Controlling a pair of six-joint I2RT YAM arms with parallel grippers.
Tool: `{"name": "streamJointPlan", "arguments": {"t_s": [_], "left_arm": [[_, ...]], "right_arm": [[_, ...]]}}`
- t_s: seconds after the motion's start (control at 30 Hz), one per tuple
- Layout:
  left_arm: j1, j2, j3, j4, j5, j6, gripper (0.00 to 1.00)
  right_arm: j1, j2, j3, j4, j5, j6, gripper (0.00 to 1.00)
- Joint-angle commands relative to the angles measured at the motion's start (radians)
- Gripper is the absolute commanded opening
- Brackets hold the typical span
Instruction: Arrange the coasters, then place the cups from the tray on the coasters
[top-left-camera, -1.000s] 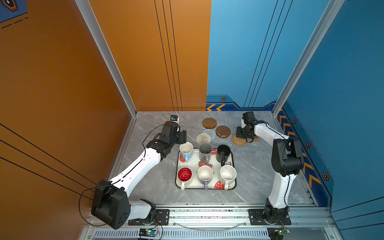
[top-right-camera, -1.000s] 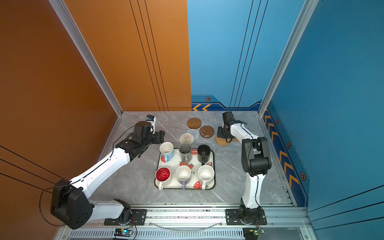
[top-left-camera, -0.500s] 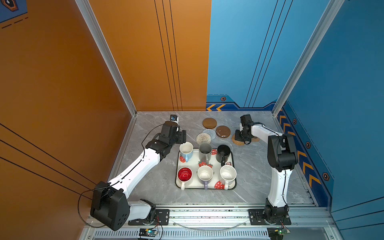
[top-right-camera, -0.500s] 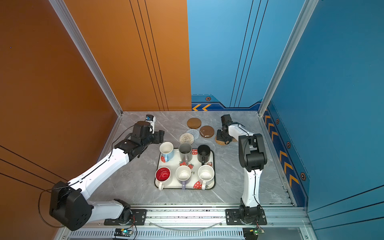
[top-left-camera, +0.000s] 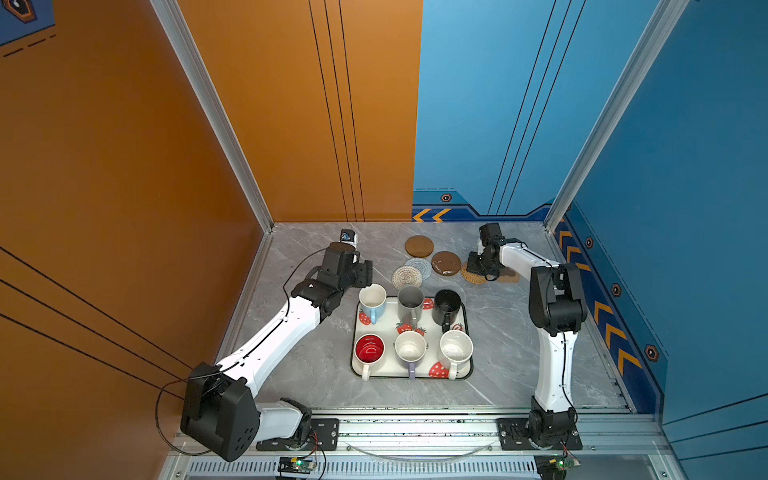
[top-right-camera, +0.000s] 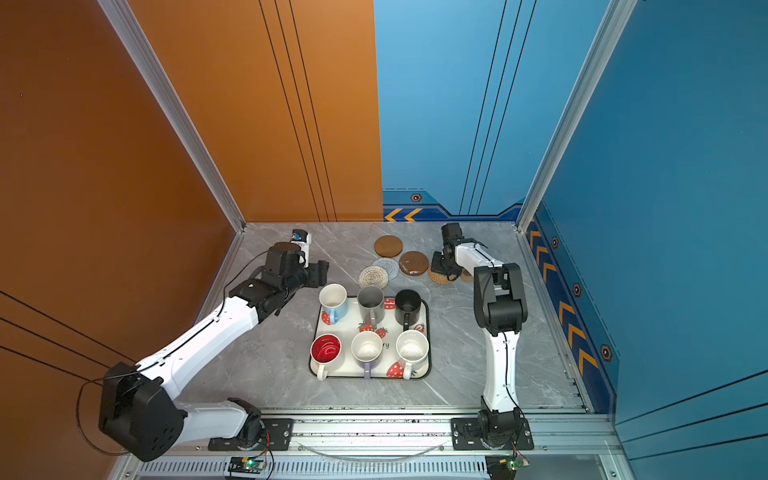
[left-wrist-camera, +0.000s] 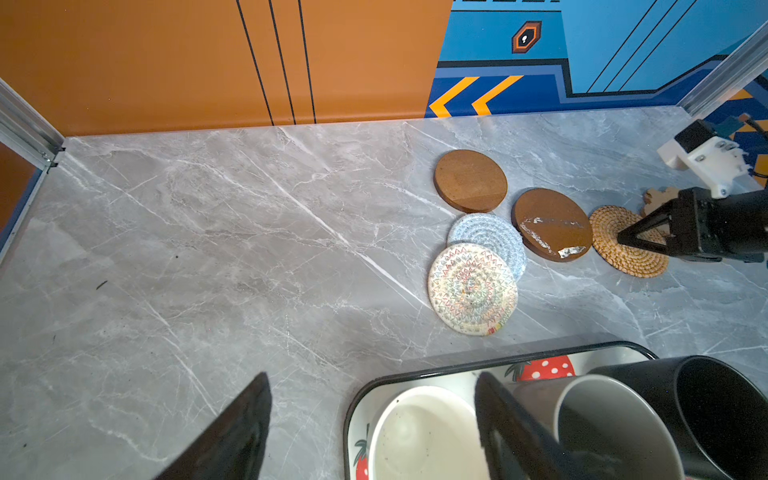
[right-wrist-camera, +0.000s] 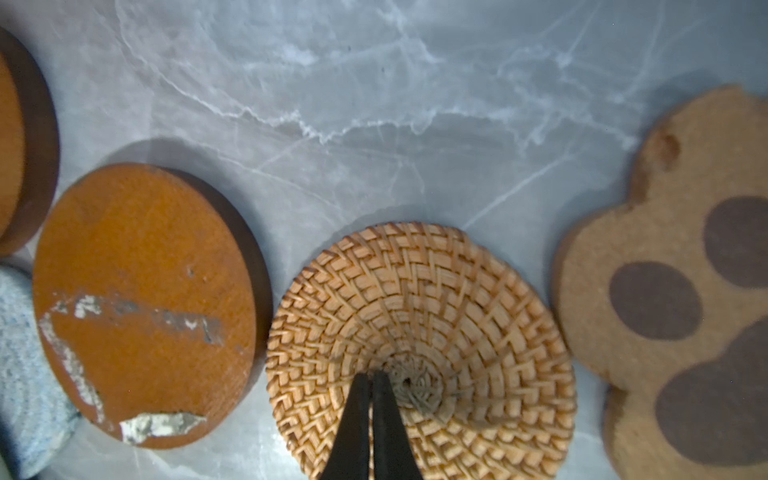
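Pressing down near the centre of the tan rattan coaster (right-wrist-camera: 419, 316), the right gripper (right-wrist-camera: 371, 376) has its black tips squeezed together with nothing between them. This looks like a way to slide a flat mat that is hard to pinch. Just beside the rattan round lie the paw-shaped coaster (right-wrist-camera: 673, 291) and a scuffed brown wooden disc (right-wrist-camera: 141, 299). Beyond them the grey woven round (left-wrist-camera: 486, 232) sits partly under the beige woven round (left-wrist-camera: 471, 289), near a second wooden disc (top-left-camera: 419, 246), so the cluster needs spreading. The left gripper (left-wrist-camera: 372, 376) hovers spread wide and empty by the light blue mug (top-left-camera: 372, 300), probably waiting. All six cups stand on the strawberry tray (top-left-camera: 388, 324).
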Motion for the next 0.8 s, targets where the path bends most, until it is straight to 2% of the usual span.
{"name": "streamJointPlan", "arguments": {"t_s": [0.0, 0.27, 0.43, 0.57, 0.77], "left_arm": [[-0.008, -0.021, -0.011, 0.010, -0.015, 0.015, 0.78], [-0.006, -0.016, -0.003, 0.013, -0.015, 0.023, 0.78], [-0.009, 0.045, 0.077, 0.001, 0.058, 0.025, 0.76], [-0.022, 0.175, 0.239, -0.078, 0.150, 0.049, 0.73], [-0.069, 0.486, 0.611, -0.376, 0.176, 0.164, 0.74]], "right_arm": [[-0.006, 0.067, 0.032, -0.039, -0.036, 0.024, 0.00], [-0.012, 0.052, 0.075, -0.054, -0.041, 0.039, 0.00], [-0.014, -0.015, 0.090, -0.055, -0.056, 0.055, 0.00], [-0.012, -0.100, 0.091, -0.049, -0.062, 0.071, 0.02], [0.016, -0.286, -0.005, 0.046, -0.056, 0.116, 0.19]]}}
